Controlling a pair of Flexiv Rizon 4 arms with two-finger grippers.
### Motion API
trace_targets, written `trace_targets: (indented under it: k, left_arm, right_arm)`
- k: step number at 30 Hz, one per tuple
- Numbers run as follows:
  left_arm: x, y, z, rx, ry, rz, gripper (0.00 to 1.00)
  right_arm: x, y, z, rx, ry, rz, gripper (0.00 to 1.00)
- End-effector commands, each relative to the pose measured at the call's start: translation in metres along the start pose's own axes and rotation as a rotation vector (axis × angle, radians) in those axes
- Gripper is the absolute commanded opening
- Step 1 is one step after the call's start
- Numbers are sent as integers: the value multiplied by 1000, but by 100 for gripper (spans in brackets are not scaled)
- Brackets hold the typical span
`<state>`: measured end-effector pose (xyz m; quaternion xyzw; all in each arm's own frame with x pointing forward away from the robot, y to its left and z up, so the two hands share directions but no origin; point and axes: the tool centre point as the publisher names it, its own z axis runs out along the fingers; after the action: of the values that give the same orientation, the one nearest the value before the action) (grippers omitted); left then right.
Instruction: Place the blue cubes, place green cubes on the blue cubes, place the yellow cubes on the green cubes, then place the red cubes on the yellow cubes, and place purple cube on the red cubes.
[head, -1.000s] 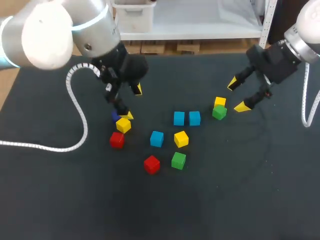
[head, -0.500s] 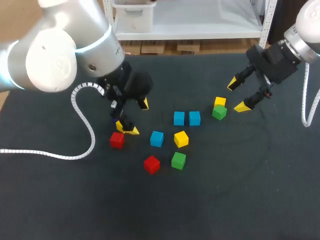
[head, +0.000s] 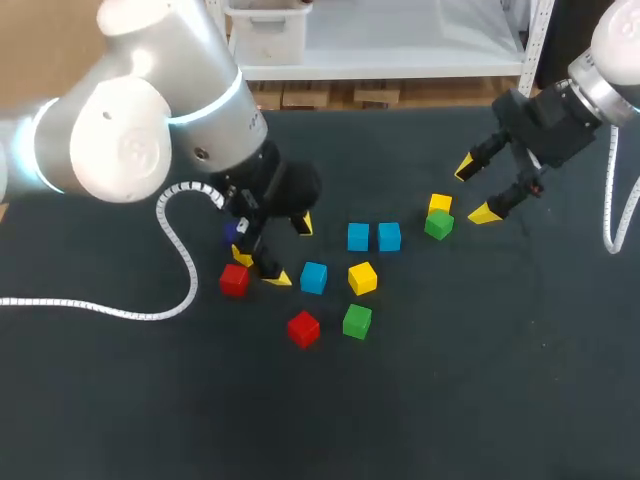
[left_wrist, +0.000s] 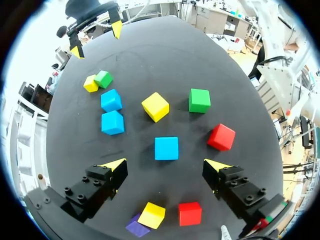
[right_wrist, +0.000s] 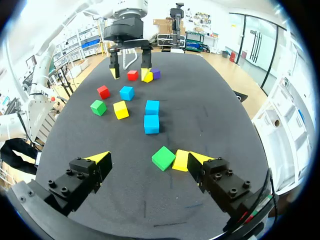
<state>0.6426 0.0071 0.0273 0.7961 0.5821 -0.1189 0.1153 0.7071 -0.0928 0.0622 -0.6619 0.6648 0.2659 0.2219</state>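
Coloured cubes (head: 361, 278) loose on the dark table (head: 450, 380); left gripper (head: 290, 251) and right gripper (head: 475, 190) both spread, empty.

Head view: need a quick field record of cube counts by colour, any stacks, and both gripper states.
blue cubes: three
green cubes: two
yellow cubes: three
red cubes: two
purple cube: one, beside a yellow cube
stacks: none, all on the table
left gripper: open, empty, next to a lone blue cube
right gripper: open, empty, by a green-yellow pair
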Motion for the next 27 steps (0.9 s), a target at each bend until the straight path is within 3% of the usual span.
trace_targets:
  k: [1,13,16,17,20,27]
  left_arm:
    - [0,-4,7,-7,5,8,100]
    - [-10,-4,23,13,37,31,100]
    - [-10,-1,25,15,40,29,91]
    - [-10,-1,25,14,40,25,75]
    - [-8,2,27,14,43,19,58]
    - [-2,6,29,13,53,4,59]
  right_arm:
    - [0,-1,0,-1,-2,-1,100]
    - [0,-1,0,-1,-2,-1,100]
    - [0,-1,0,-1,-2,-1,100]
    - [0,-1,0,-1,-2,-1,100]
    - [0,-1,0,-1,-2,-1,100]
    - [0,-1,0,-1,-2,-1,100]
